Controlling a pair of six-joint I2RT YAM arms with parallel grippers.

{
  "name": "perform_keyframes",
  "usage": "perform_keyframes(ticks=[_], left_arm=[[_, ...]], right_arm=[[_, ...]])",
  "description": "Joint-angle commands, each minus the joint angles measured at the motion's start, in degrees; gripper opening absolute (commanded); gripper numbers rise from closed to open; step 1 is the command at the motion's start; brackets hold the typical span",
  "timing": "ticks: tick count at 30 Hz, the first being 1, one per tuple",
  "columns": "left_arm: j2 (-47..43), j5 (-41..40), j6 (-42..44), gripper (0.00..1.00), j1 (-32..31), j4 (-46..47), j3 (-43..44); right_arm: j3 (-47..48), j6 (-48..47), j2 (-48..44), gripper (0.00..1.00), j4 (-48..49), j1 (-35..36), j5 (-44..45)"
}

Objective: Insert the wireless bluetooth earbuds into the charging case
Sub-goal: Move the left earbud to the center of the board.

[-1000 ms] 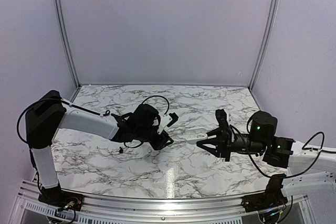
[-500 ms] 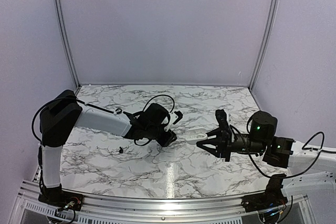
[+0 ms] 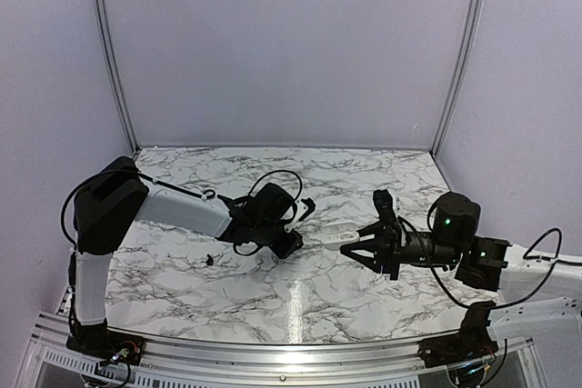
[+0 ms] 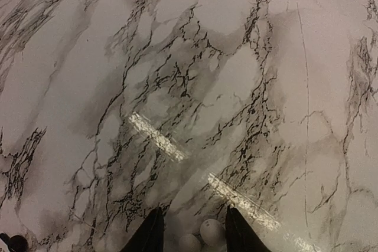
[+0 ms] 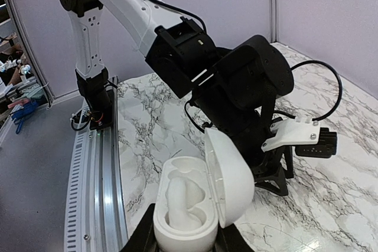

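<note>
My right gripper [image 3: 353, 241] is shut on a white pebble-shaped charging case [image 5: 188, 208] and holds it above the table. The case's lid [image 5: 231, 175] stands open to the back. One white earbud [image 5: 184, 200] sits in the case. My left gripper [image 4: 194, 213] hangs low over the marble, just left of the case [image 3: 338, 235] in the top view. Its jaws stand close together around a small white earbud [image 4: 211, 231]. A tiny black earbud [image 3: 210, 260] lies on the table left of the left gripper [image 3: 291, 241].
The marble table [image 3: 300, 297] has grey walls behind and at the sides and a metal rail [image 5: 97, 175] along its near edge. The left arm's black wrist [image 5: 248, 87] looms just left of the case. A small dark round thing [image 4: 15, 243] shows at the left wrist view's bottom left corner.
The left gripper has moved right, towards the white case, and the left arm has stretched out. The right arm and the case have not moved.
</note>
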Motion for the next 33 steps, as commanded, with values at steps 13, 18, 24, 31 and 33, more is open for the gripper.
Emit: perform_keyframes(ticks=[13,18,24,31,33], left_arm=[[0.50,3.32,-2.35,0.36,0.10,-5.80,-0.48],[-0.84,4.28,-0.65,0.28,0.29,-6.98,-0.41],[-8.36,7.36,4.49,0.27,0.27,-10.12,-6.41],[-15.26,11.46,10.62,0.28,-0.57,-16.67,-16.24],[-15.13,10.59,7.93,0.29,-0.44,-17.12,-16.50]], right_arm=[[0.45,0.27,-1.26,0.00,0.29,-0.35,0.05],[0.28,0.23,-1.29,0.00,0.49,-0.32,-0.05],[0.35,0.06,-0.80,0.00,1.30,-0.30,-1.79],[0.72,0.15,0.37,0.00,2.18,-0.30,-2.99],[0.72,0.19,0.66,0.00,2.42,-0.30,-3.10]])
